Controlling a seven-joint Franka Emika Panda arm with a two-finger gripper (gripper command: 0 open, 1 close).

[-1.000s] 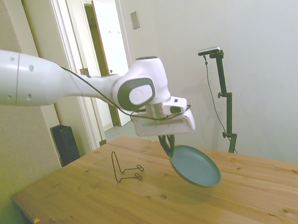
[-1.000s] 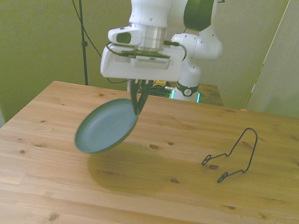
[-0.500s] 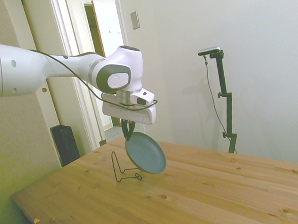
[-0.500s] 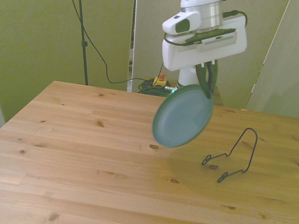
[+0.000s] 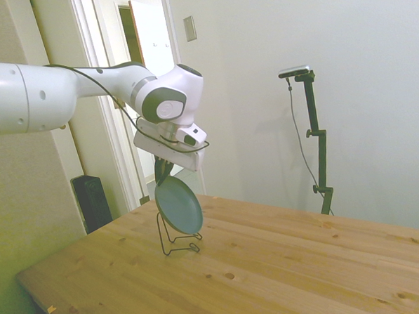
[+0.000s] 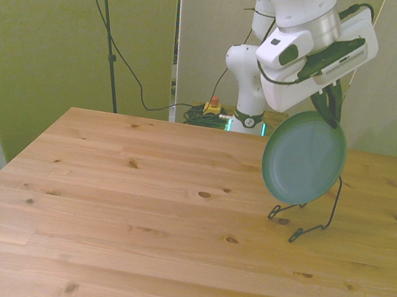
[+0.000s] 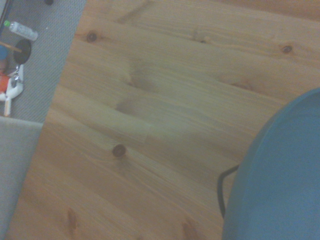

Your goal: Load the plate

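Observation:
The dark teal plate (image 6: 304, 158) hangs nearly upright in the air, held by its top rim. My gripper (image 6: 331, 110) is shut on that rim. The plate (image 5: 178, 205) sits just above and in front of the thin black wire rack (image 5: 177, 240), whose upright loop is partly hidden behind it. In the front view the wire rack (image 6: 314, 213) stands on the table at the front view's right, its feet showing below the plate. The wrist view shows the plate's face (image 7: 280, 180) close up and a bit of rack wire (image 7: 221, 189).
The wooden table (image 6: 133, 214) stretches across the front view. A doorway and a dark speaker (image 5: 92, 201) stand beyond the table's edge in the side view. Cables and small items lie on the floor (image 7: 15, 45) past the table edge.
The arm has carried the plate across the table toward the wire rack, to the front view's right. The plate has tipped from slanted to nearly upright and now hangs over the rack.

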